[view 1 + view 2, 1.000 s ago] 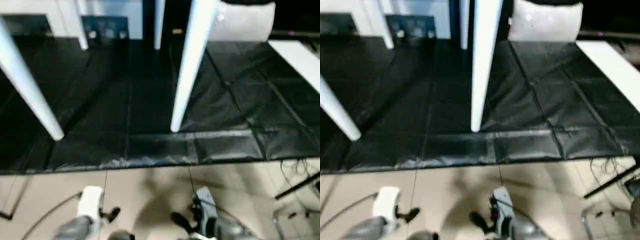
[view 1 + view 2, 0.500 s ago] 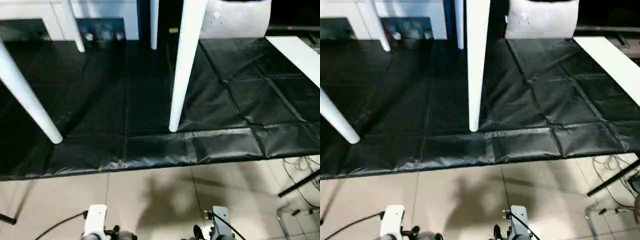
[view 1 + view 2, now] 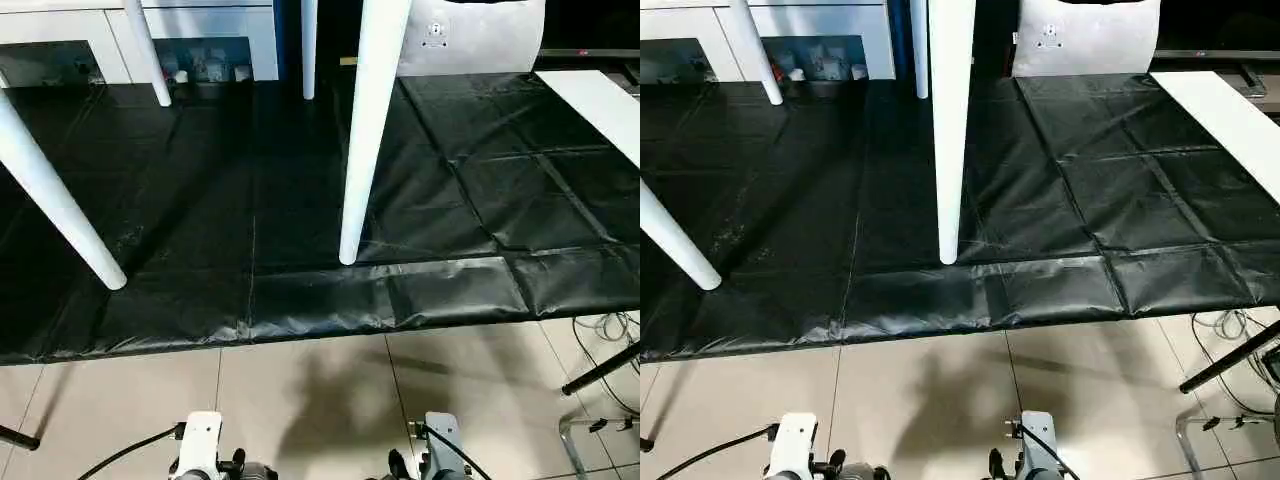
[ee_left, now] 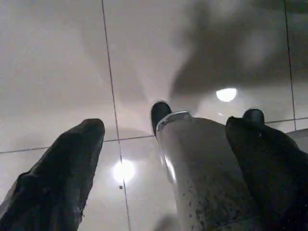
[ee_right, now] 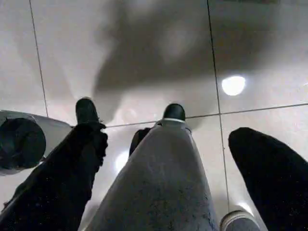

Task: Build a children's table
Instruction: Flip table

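**Table upright, arms hanging low**

Four white legs stand on the black-covered bench: one [image 3: 365, 140] near the front edge, one [image 3: 55, 195] toward the front left corner, two at the back. The left gripper [image 4: 163, 159] and right gripper [image 5: 168, 159] hang spread above the floor, holding nothing. Risk: raising an arm could knock a leg.

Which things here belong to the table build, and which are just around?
Job:
- near leg, foot on the black cover
- left leg, foot on the cover too
- two far legs
- left gripper and right gripper, both open, empty, low over the floor tiles

Just around:
- black-covered work table
- white cabinet
- white board
- grey panel
- floor cables
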Controlling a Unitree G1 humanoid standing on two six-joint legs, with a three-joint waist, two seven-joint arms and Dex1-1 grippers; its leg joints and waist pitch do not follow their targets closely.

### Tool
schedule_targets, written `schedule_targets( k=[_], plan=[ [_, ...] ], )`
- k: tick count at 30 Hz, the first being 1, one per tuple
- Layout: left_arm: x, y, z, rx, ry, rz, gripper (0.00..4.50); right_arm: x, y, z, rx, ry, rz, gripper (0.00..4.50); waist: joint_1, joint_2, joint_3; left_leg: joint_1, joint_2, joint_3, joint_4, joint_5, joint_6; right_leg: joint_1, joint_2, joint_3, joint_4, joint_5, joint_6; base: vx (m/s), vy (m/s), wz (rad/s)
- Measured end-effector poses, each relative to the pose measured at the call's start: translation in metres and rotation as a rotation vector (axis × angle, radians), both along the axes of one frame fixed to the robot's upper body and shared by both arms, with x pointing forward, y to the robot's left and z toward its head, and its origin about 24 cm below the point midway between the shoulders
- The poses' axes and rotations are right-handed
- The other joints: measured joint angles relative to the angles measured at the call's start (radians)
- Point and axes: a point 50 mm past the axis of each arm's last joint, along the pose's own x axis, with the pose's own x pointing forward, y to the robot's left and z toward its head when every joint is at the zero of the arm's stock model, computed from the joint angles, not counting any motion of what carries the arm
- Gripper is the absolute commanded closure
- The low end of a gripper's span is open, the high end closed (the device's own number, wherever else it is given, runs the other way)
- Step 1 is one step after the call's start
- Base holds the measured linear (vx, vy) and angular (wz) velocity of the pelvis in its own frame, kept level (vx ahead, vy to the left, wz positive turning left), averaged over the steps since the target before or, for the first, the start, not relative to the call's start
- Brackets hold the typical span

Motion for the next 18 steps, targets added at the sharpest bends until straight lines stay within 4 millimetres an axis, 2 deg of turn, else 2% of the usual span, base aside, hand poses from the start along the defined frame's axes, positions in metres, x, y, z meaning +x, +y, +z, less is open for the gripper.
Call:
schedule_targets(
  k=[18],
  plan=[
    [0.0000,-0.0001,0.0000,0.000,0.000,0.000,0.01,0.0002,0.0000,0.0001,0.000,-0.001,0.000,0.00,0.000,0.000,0.000,0.000,0.000,0.002,-0.007,0.000,0.000,-0.002,0.000,0.000,-0.004,-0.003,0.002,0.000,0.000,0.00]
  ],
)
